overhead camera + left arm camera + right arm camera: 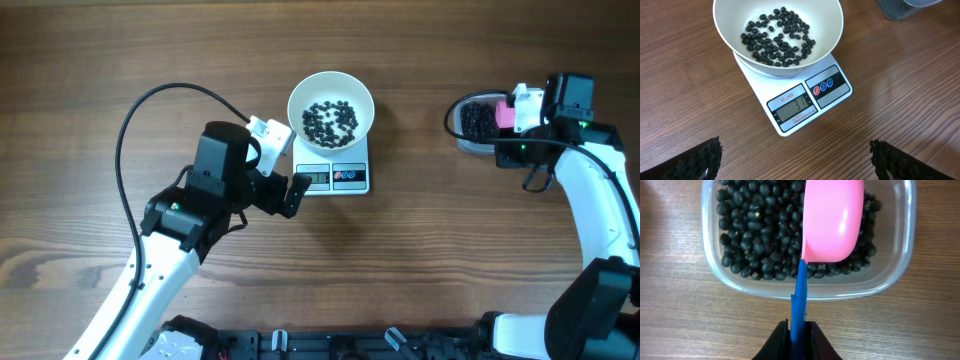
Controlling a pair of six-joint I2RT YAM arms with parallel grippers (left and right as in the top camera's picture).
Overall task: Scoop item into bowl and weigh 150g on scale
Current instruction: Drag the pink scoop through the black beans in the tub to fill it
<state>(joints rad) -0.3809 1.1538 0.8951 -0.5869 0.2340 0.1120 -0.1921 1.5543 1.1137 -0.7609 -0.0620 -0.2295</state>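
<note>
A brown wooden surface (100,60) with a long horizontal grain fills every view. At its near edge the bases of the two arms are seen, and a black cable (125,130) loops up from the left arm. The left gripper (283,168) is held spread wide and empty, just beside the near left corner of a small white square scale (805,102), without touching it. A reading is shown on the scale's grey display, and round buttons sit beside it along the front edge. A round white bowl (725,25) stands on the scale's platform, and a thin scatter of small glossy black beans (331,120) lies in its bottom.

Well apart to the right, at the far side, a clear rounded-rectangular plastic tub (715,275) is set on the surface, and a deeper heap of the same beans (755,230) is held in it. The right gripper (798,330) is clamped on the thin blue handle (799,300) of a pink plastic scoop (835,220), whose head is held over the tub's right half. Whether the scoop touches the beans cannot be told.
</note>
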